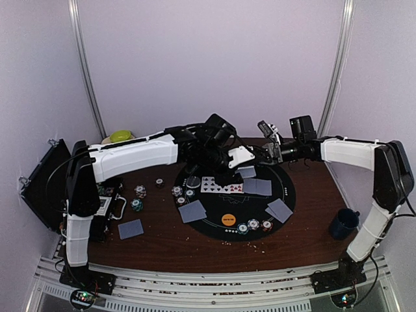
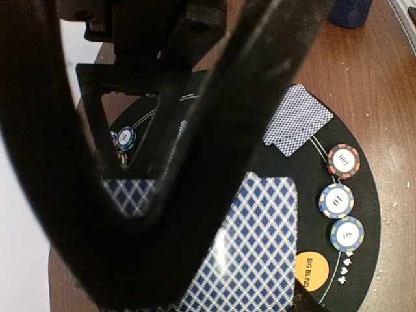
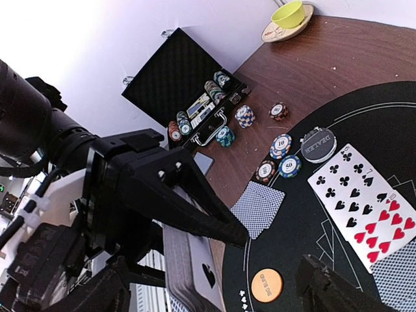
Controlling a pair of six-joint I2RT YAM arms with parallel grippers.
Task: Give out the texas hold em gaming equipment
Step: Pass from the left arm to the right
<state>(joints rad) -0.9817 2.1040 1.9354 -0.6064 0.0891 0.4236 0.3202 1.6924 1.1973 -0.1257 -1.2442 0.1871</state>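
Playing-card deck [image 3: 187,260] is held clenched in the left claw [image 1: 229,158], above the 12 o'clock rim of the mat [image 1: 292,188]. The right claw [image 1: 265,153] is seen released, jaws wide. The deck lies just at its 9 o'clock, edge-on. A rightward draw is judged next.
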